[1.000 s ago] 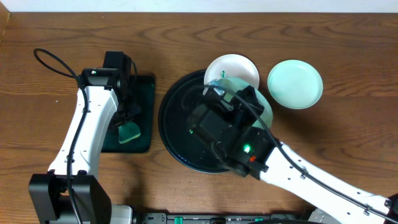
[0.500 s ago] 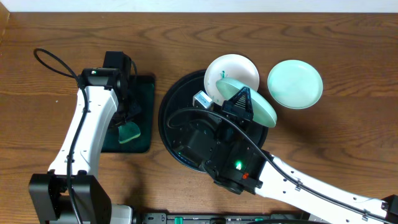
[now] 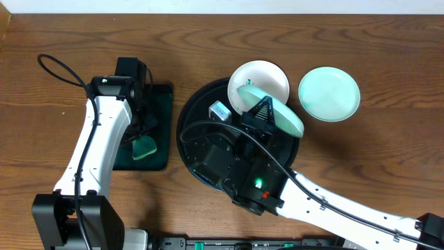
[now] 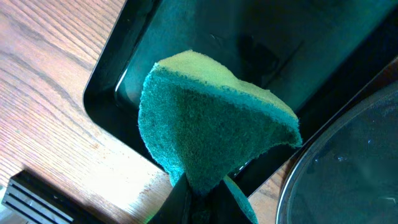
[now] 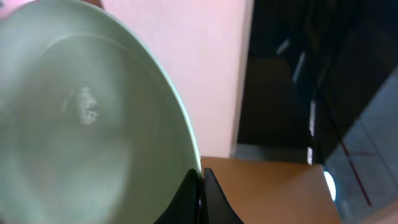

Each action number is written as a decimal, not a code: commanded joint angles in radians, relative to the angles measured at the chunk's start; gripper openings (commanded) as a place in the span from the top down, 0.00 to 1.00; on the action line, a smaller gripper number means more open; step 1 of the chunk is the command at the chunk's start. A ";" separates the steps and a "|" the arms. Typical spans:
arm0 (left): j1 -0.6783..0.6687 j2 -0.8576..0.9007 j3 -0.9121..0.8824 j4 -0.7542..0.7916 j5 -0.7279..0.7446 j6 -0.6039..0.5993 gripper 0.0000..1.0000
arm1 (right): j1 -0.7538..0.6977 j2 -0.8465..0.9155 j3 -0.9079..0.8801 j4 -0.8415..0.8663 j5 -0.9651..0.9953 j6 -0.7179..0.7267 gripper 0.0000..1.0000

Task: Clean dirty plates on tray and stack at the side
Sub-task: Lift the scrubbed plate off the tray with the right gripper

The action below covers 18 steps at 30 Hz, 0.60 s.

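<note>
While my right gripper is clamped tight on the rim of one plate, that plate hangs tilted above the big round tray. Second plate, with green marks on it, sits at the tray's far edge, partly under the held one. Third plate lies on the table, just right of the tray. My left gripper is pinched shut on a green sponge above the small rectangular tray.
</note>
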 commanded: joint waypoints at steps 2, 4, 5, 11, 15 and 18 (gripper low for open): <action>0.004 -0.013 -0.005 -0.007 -0.003 0.018 0.93 | -0.004 0.044 0.019 0.008 0.078 0.021 0.99; 0.004 -0.013 -0.005 -0.006 -0.003 0.018 0.93 | -0.008 0.049 0.019 0.004 -0.014 0.033 0.99; 0.004 -0.013 -0.005 -0.005 -0.003 0.018 0.93 | -0.022 0.051 0.019 0.005 -0.068 0.040 0.99; 0.004 -0.013 -0.005 -0.003 -0.003 0.018 0.92 | -0.033 0.047 0.019 0.016 -0.045 0.095 0.99; 0.004 -0.013 -0.005 -0.011 -0.003 0.018 0.93 | -0.060 0.048 0.019 -0.044 -0.075 0.199 0.99; 0.004 -0.013 -0.005 -0.011 -0.003 0.021 0.93 | -0.053 0.045 0.019 -0.076 -0.208 0.255 0.99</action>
